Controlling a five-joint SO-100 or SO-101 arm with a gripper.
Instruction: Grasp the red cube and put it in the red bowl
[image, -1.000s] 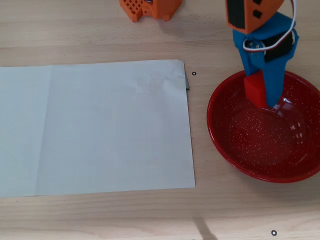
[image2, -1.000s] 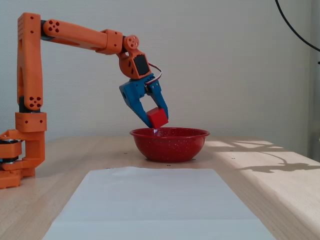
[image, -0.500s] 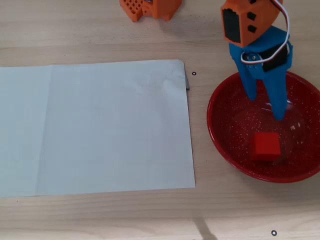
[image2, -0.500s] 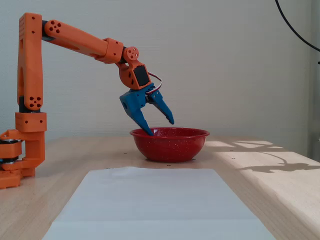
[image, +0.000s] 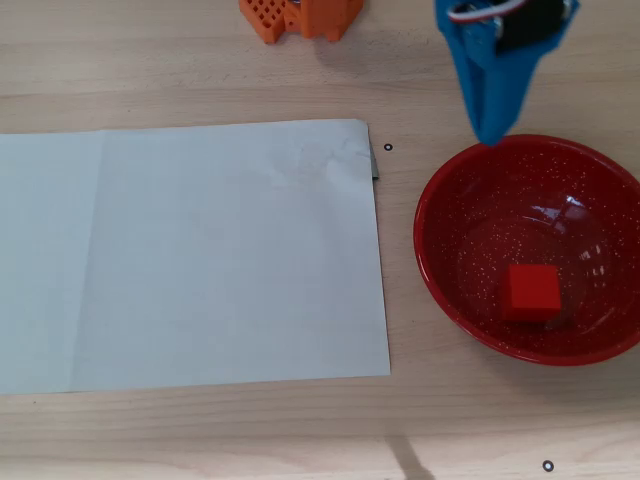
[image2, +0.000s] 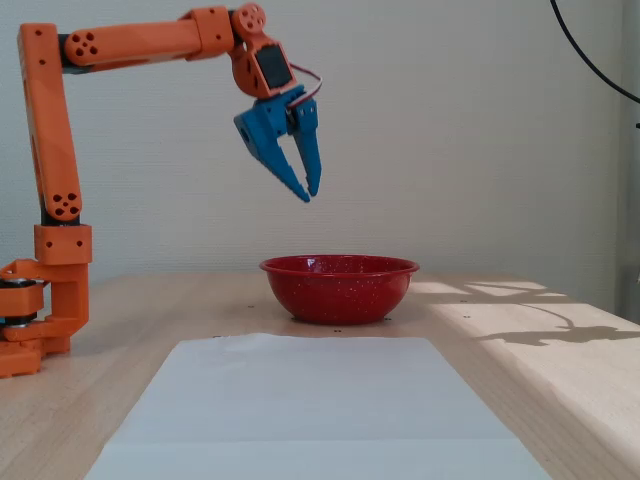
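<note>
The red cube (image: 530, 291) lies inside the red bowl (image: 440, 240), on its speckled bottom. In the fixed view the bowl (image2: 338, 289) stands on the wooden table and hides the cube. My blue gripper (image: 492, 135) hangs high above the bowl's far rim; in the fixed view the gripper (image2: 308, 192) is well above the bowl's left side. Its fingertips are together and it holds nothing.
A white sheet of paper (image: 190, 255) lies flat on the table to the left of the bowl in the overhead view. The orange arm base (image2: 40, 300) stands at the left in the fixed view. A black cable (image2: 590, 50) hangs at the upper right.
</note>
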